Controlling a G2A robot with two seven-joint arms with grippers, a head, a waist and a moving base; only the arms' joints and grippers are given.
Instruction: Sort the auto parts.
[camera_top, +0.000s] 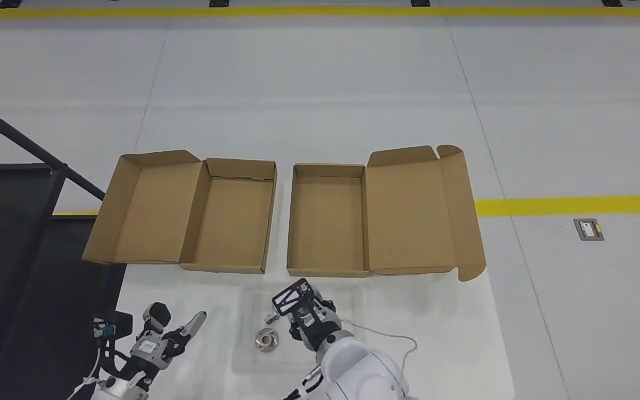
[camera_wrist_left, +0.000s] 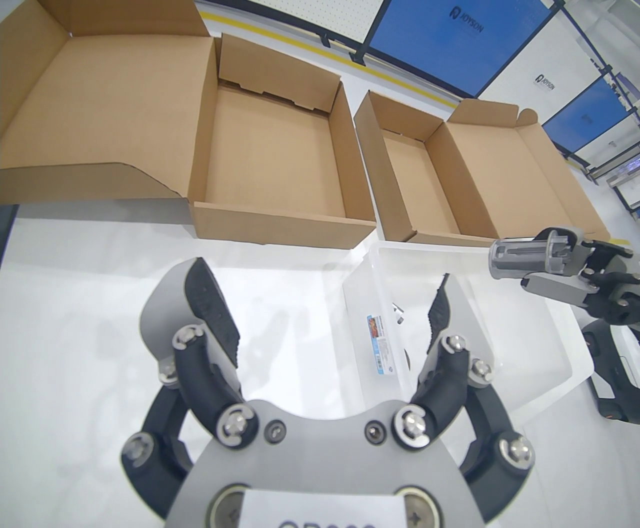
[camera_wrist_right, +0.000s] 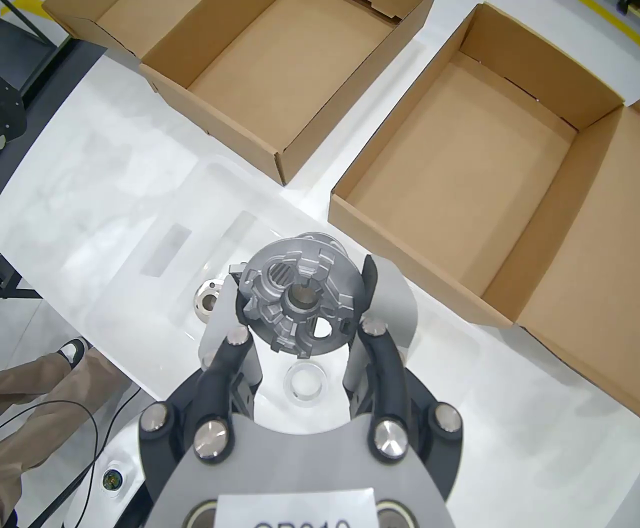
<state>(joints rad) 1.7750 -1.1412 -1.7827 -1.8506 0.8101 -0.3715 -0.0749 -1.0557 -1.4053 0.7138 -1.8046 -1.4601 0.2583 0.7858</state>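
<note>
Right wrist view: the grey cast hub (camera_wrist_right: 300, 300) sits clamped in the right end effector (camera_wrist_right: 305, 295), held above the clear tray (camera_wrist_left: 372, 252) on the white surface (camera_wrist_right: 100, 150). Its ribbed round face turns toward the wrist camera; seen from the left wrist view, its long axis lies about level. A small flange (camera_wrist_right: 205, 302) and a ring (camera_wrist_right: 305, 382) lie beneath. Two open cardboard boxes, left box (camera_top: 235, 215) and right box (camera_top: 327, 220), stand just beyond. The left end effector (camera_wrist_left: 320, 285) has its fingers spread apart beside the tray.

Bright overhead light glares off the table (camera_wrist_left: 70, 310), shadows soft
</note>
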